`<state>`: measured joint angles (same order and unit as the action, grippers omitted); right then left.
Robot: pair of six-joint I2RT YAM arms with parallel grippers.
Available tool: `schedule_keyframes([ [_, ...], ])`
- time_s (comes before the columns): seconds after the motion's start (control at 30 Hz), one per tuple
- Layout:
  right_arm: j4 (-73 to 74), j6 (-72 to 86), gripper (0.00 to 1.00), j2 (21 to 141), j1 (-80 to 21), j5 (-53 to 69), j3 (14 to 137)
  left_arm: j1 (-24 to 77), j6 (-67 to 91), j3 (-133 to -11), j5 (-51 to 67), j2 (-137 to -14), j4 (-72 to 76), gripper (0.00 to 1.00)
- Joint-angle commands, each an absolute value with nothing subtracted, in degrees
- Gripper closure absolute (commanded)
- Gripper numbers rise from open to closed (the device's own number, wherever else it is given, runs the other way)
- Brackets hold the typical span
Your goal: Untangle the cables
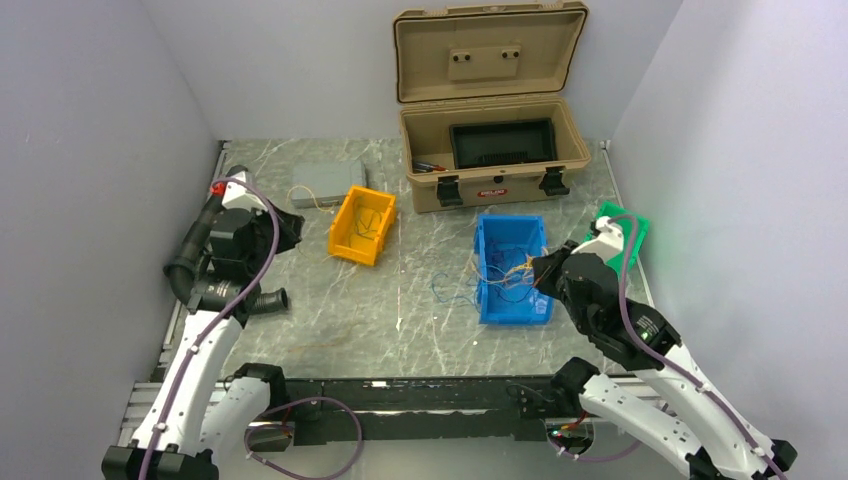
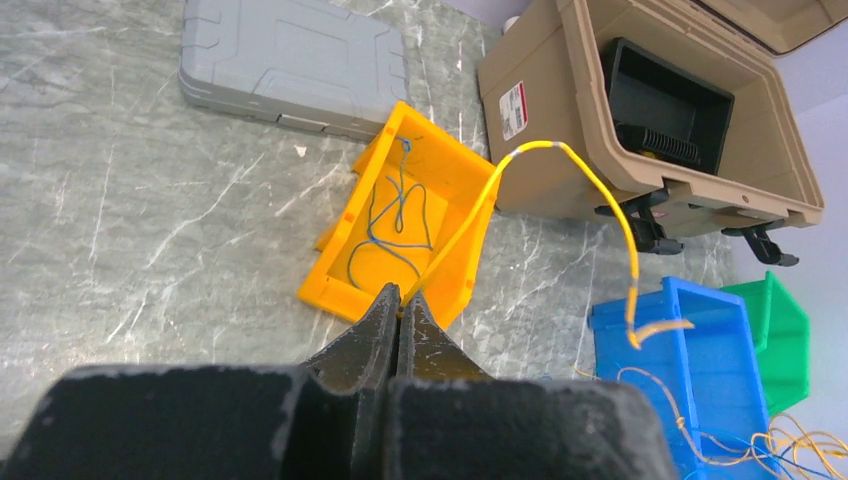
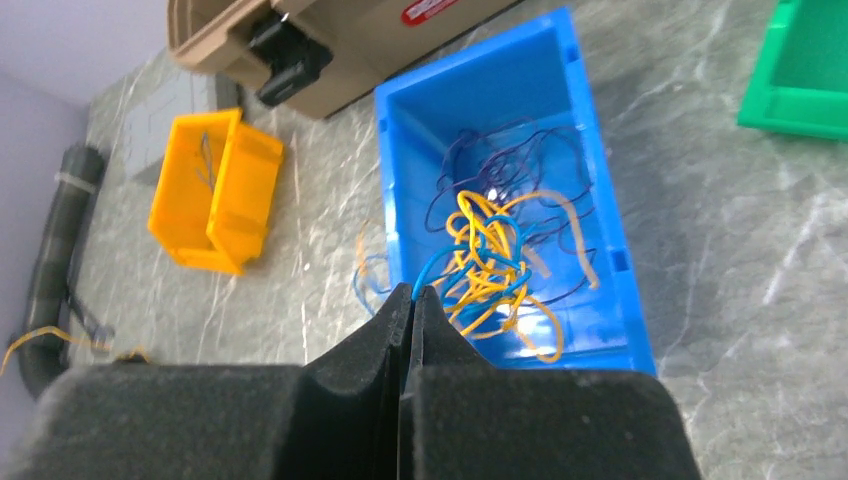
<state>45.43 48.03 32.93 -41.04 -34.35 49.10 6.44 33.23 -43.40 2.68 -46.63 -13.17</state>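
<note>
We see L gripper (image 2: 400, 305) pinched tight on one yellow wire (image 2: 560, 148), which arcs up past the orange bin (image 2: 450, 180). R gripper (image 3: 411, 295) has its fingers pressed together at the edge of the cables (image 3: 485, 255), a yellow/blue tangle hanging from the gripper over the blue bin (image 3: 612, 240), with dark cables lying in the bin.

Open tan toolbox (image 1: 500, 192) sits top center on the marble counter (image 1: 420, 325), with a black tray (image 1: 503, 147) inside. Flat gray case (image 1: 325, 180) upper left, yellow bin (image 1: 343, 222) just beside it, blue bin (image 1: 515, 312) center-right, and a green bin (image 1: 640, 236) at the right edge.
</note>
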Motion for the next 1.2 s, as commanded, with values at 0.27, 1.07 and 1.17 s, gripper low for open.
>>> schedule_keyframes([
  [0.27,24.52,24.33,1.0,41.37,-41.15,0.29,58.11,6.24,24.95,-54.57,11.74,-45.57,-19.38,1.0],
  [1.07,-11.84,12.85,0.05,63.52,-53.72,27.76,48.12,9.05,40.25,-79.54,42.36,-54.21,-9.48,1.0],
  [1.17,-16.87,12.05,0.05,67.02,-55.06,26.12,47.73,9.83,41.89,-80.52,42.15,-55.15,-8.19,1.0],
])
